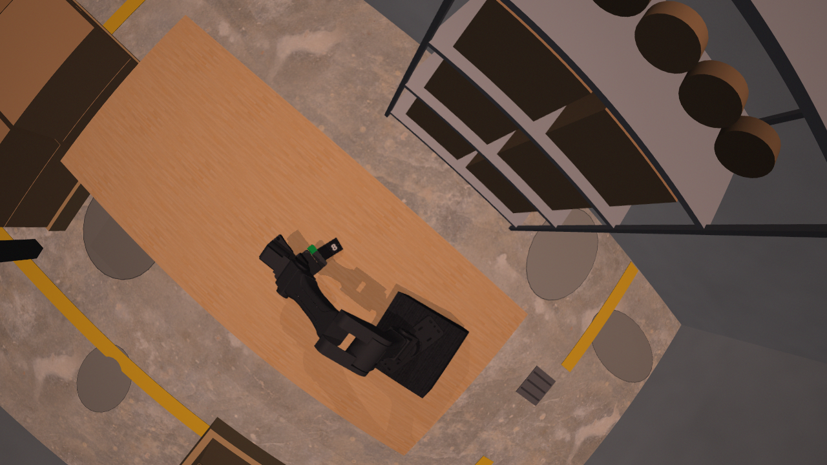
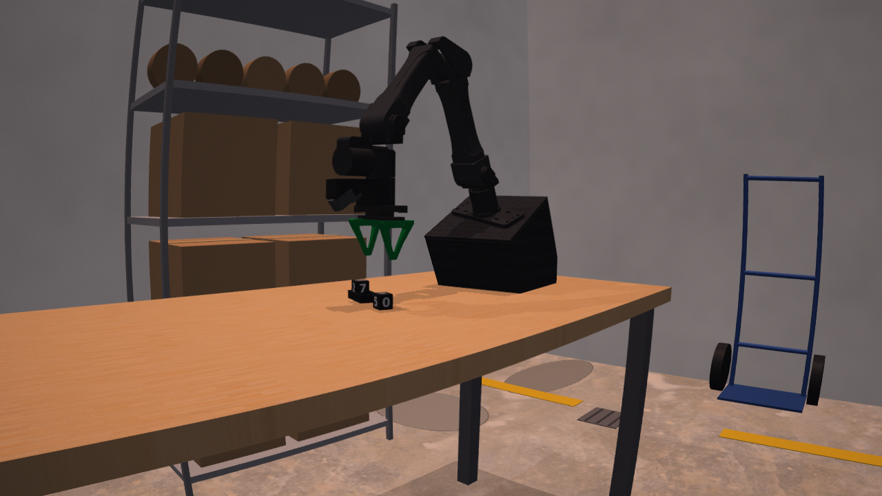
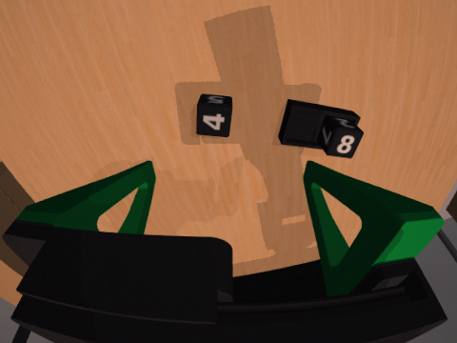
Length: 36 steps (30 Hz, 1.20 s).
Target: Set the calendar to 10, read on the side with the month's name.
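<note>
A small black tray (image 3: 307,124) lies on the wooden table. One black cube (image 3: 343,141) sits at its right end, with 8 on top; in the side view this cube (image 2: 359,287) shows a 7. The second black cube (image 3: 215,116) stands loose on the table to the left of the tray, apart from it, with 4 on top; in the side view it (image 2: 382,301) shows a 0. My gripper (image 3: 228,169) hangs well above the table with its green fingers wide open and empty, and it also shows in the side view (image 2: 382,253). In the overhead view the arm hides the loose cube.
The arm's black base block (image 2: 493,243) stands on the table behind and to the right of the cubes. A metal shelf rack (image 2: 247,153) with cardboard boxes stands behind the table. A blue hand truck (image 2: 774,289) stands by the far wall.
</note>
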{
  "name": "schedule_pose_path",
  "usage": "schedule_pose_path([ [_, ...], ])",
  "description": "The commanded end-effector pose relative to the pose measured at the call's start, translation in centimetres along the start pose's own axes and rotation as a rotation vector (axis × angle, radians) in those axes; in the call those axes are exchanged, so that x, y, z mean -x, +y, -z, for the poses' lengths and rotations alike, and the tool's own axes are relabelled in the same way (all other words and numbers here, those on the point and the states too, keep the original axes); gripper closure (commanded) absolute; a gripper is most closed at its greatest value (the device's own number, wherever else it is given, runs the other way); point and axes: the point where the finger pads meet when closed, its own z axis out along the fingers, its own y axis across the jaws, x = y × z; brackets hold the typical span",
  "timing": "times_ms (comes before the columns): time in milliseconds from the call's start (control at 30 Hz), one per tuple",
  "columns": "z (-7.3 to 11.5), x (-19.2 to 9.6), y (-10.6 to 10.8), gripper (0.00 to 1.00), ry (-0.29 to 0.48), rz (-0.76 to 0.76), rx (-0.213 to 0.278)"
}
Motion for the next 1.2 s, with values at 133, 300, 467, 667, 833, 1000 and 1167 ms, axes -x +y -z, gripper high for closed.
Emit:
schedule_pose_path([
  [133, 0.3, 0.4, -1.8, 0.00, -0.016, 0.292, 0.001],
  [300, 0.3, 0.3, -3.2, 0.00, -0.015, 0.467, 0.000],
  [467, 0.2, 0.2, -4.3, 0.00, -0.014, 0.606, -0.002],
  [667, 0.2, 0.0, -5.6, 0.00, -0.014, 0.775, -0.003],
  [833, 0.3, -0.3, -7.0, 0.00, -0.015, 0.957, -0.005],
  [1000, 0.3, -0.5, -8.1, 0.00, -0.016, 1.098, -0.006],
  [1167, 0.3, -0.8, -9.2, 0.00, -0.018, 1.255, -0.009],
])
